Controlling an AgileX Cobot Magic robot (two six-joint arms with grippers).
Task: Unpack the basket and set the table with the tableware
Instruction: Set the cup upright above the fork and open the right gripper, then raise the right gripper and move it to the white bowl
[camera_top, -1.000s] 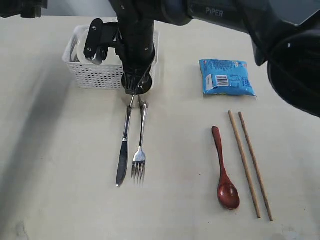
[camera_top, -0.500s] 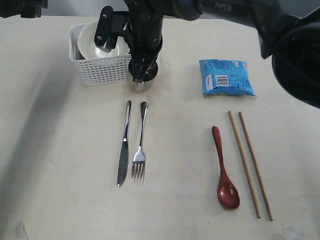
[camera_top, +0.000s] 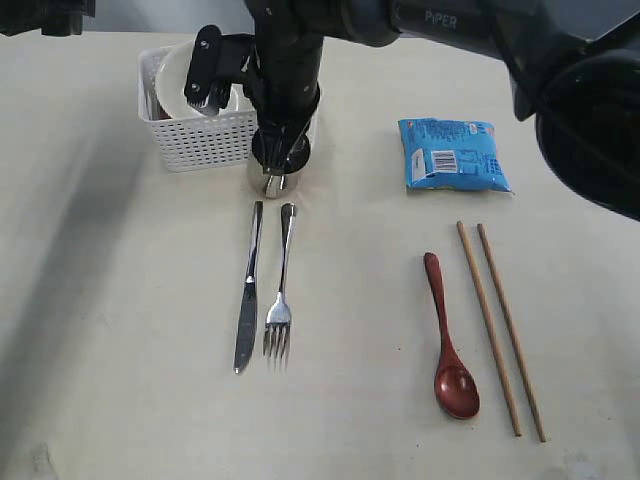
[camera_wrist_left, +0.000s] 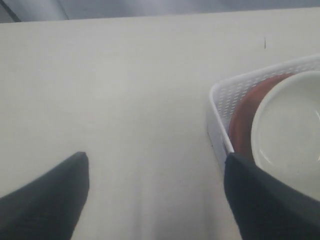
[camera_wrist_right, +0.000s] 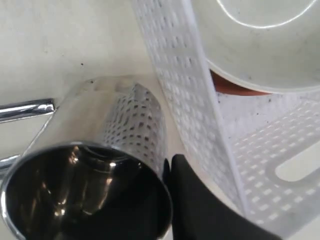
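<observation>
Your right gripper (camera_top: 276, 170) is clamped on the cup (camera_wrist_right: 130, 125); hold it upright and set it down just behind the knife and fork (camera_top: 283, 280).

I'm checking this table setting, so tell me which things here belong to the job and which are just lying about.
Part of the job: basket, bowl, plate, steel cup, knife, fork, spoon, chopsticks.
Just lying about: blue snack packet.
</observation>
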